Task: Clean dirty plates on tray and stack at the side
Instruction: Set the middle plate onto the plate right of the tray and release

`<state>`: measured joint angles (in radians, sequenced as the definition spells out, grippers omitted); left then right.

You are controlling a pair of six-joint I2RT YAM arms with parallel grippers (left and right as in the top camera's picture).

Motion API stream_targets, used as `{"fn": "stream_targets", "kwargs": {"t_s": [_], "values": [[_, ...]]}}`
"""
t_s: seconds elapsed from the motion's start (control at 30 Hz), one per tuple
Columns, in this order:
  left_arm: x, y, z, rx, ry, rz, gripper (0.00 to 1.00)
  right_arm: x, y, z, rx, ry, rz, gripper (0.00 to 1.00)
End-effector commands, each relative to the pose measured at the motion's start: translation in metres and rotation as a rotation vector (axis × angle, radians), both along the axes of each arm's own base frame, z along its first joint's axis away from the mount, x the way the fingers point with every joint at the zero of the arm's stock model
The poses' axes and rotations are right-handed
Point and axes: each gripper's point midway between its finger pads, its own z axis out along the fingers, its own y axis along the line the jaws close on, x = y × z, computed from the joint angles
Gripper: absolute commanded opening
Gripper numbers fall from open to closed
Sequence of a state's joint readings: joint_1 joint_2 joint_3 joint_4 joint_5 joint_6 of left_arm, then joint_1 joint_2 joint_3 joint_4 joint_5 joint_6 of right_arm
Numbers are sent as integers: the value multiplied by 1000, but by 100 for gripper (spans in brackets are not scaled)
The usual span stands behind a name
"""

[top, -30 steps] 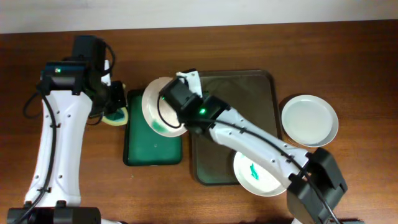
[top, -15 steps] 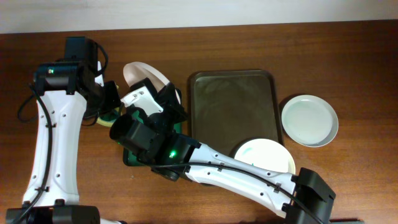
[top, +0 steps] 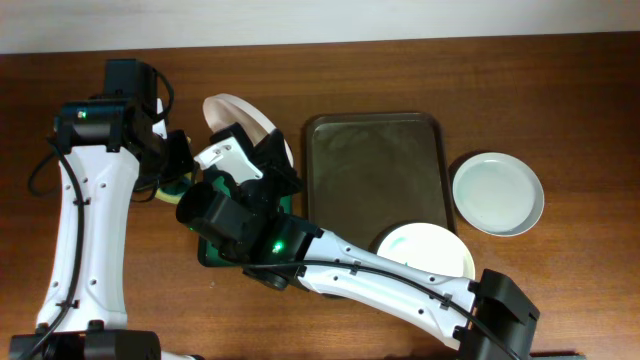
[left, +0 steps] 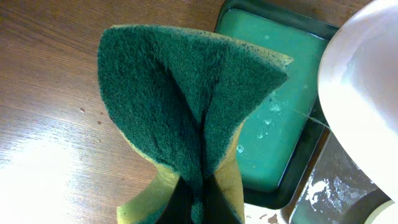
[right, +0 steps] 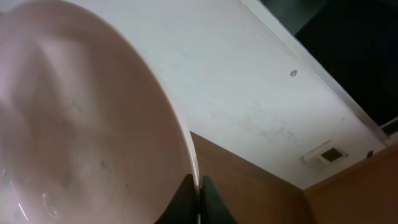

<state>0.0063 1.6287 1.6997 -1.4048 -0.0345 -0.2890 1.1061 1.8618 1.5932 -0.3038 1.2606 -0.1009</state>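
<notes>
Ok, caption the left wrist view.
Left gripper pinches a folded green sponge beside the green tray and a white plate.

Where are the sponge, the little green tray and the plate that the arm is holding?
sponge (left: 186, 93): left wrist view, its dark green scouring face.
green tray (left: 280, 137): left wrist view, bare wet floor.
held plate (top: 235, 112): overhead view, its upper rim.

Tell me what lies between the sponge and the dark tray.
The green tray, and over it the right gripper holding a plate on edge; the overhead view shows it.
</notes>
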Motion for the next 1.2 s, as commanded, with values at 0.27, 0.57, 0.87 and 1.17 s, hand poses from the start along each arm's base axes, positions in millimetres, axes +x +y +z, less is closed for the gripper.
{"fn": "stream_targets", "kwargs": {"t_s": [0.27,0.57,0.87,1.17], "values": [[-1,3,3,4,-13,19,0,16,9,-95,500,573,183,4],[0,2,3,4,-15,18,0,49,-89,-101,801,873,102,4],[1,2,3,4,-20,18,0,27,-385,-98,1050,797,-621,4],[1,2,3,5,-20,14,0,-72,-480,-185,1098,914,-1083,4]]}}
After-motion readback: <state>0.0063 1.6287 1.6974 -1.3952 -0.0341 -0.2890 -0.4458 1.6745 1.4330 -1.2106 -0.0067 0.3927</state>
